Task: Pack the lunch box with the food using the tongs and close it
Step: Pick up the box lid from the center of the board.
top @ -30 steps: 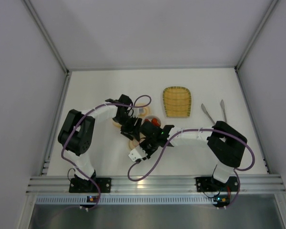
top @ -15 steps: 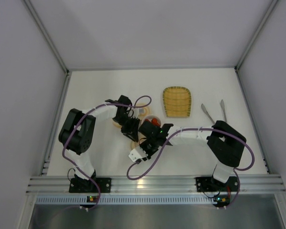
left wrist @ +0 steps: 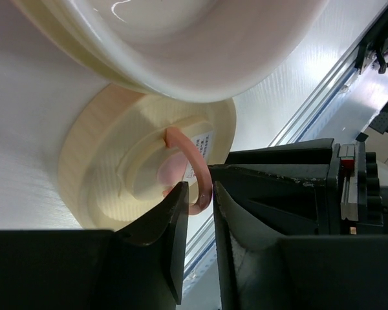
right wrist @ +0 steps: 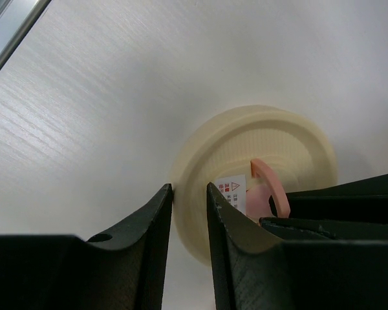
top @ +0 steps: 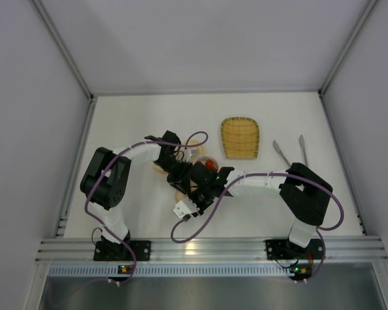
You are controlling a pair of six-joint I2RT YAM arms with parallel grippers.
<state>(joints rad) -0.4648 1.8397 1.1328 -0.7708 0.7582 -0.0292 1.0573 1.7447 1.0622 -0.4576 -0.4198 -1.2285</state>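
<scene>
1. Your left gripper [left wrist: 199, 188] has its fingers slightly open around the pink loop handle [left wrist: 179, 138] at the middle of the cream lid [left wrist: 110, 168]. The loop passes between the two pads.
2. Your right gripper [right wrist: 189, 188] sits low at the lid's edge with only a slim gap between its fingers. The lid's rim shows through that gap, but you cannot tell whether the pads pinch it.
3. The lid lies flat on the white table, handle side up, with a small white sticker [right wrist: 231, 190] beside the handle.
4. The lunch box bowl [left wrist: 200, 58], cream like the lid, stands just beside the lid on its far side.
5. Orange-red food [top: 210, 165] shows just past the lid, on the far right side of it and close against both grippers. It rests in a bowl.
6. The tongs [top: 280, 152] lie on the table well apart from the lid, off to its right, and neither gripper touches them.
7. The woven yellow tray [top: 240, 137] lies between the lid and the tongs, farther back than the lid.
</scene>
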